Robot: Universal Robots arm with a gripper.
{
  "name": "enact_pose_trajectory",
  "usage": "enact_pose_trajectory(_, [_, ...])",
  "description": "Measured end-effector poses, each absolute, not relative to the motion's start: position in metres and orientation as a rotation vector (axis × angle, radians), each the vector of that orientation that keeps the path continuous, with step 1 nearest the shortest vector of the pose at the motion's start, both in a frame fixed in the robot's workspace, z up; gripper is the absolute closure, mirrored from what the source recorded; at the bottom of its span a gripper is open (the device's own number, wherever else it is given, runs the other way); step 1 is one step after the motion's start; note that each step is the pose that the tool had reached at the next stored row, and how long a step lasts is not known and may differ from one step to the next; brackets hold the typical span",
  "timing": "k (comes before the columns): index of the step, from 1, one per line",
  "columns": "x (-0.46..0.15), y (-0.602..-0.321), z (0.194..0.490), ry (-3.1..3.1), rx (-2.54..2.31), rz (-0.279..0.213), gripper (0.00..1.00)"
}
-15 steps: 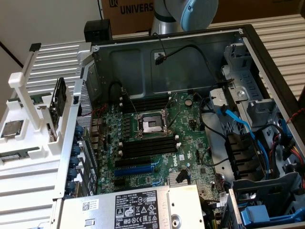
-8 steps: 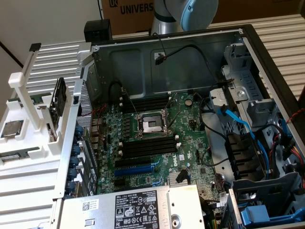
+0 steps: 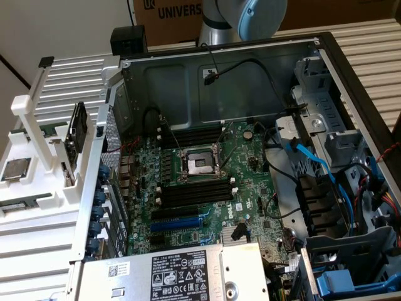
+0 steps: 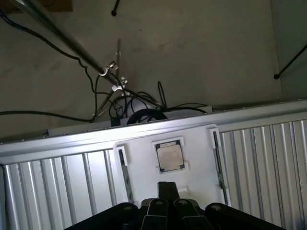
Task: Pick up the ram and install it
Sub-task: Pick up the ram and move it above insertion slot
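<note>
Smooth white tray (image 4: pixel 57 182), cable-strewn floor (image 4: pixel 192 48) beyond, processor chip (image 4: pixel 170 156) seated; gripper (image 4: pixel 167 191) clenched, seemingly empty

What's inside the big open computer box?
A green motherboard with long black slots, a square socket and blue cables. The grey labelled box hides whatever lies under it.

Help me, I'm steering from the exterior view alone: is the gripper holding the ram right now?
Observer: No; in the wrist view the gripper is shut and empty.
Operator: What does it face?
Observer: The white holder, with the silver processor chip lying closest to the gripper.
Operator: And around the chip?
Observer: A narrow slot flanks it on each side, each showing a thin dark edge; what sits in them I cannot tell.
</note>
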State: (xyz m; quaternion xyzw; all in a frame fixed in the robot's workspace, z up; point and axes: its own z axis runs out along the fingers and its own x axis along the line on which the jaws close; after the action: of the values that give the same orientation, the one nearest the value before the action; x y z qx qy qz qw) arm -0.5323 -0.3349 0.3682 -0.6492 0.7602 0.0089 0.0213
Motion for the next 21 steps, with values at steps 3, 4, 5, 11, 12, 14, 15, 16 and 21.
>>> enact_pose_trajectory(3, [-0.532,-0.339,0.367,2.349,-2.021,0.027,0.89])
enact_pose_trajectory(4, [-0.531,-0.34,0.366,2.348,-2.024,0.027,0.89])
enact_pose_trajectory(5, [-0.529,-0.34,0.365,2.347,-2.026,0.027,0.89])
enact_pose_trajectory(11, [-0.517,-0.344,0.36,2.349,-2.049,0.046,0.89])
enact_pose_trajectory(12, [-0.515,-0.345,0.36,2.35,-2.054,0.05,0.89])
enact_pose_trajectory(14, [-0.514,-0.346,0.358,2.347,-2.064,0.052,0.89])
enact_pose_trajectory(15, [-0.514,-0.347,0.357,2.343,-2.071,0.054,0.89])
enact_pose_trajectory(16, [-0.514,-0.347,0.356,2.337,-2.078,0.054,0.89])
enact_pose_trajectory(21, [-0.514,-0.356,0.351,2.32,-2.097,0.054,0.89])
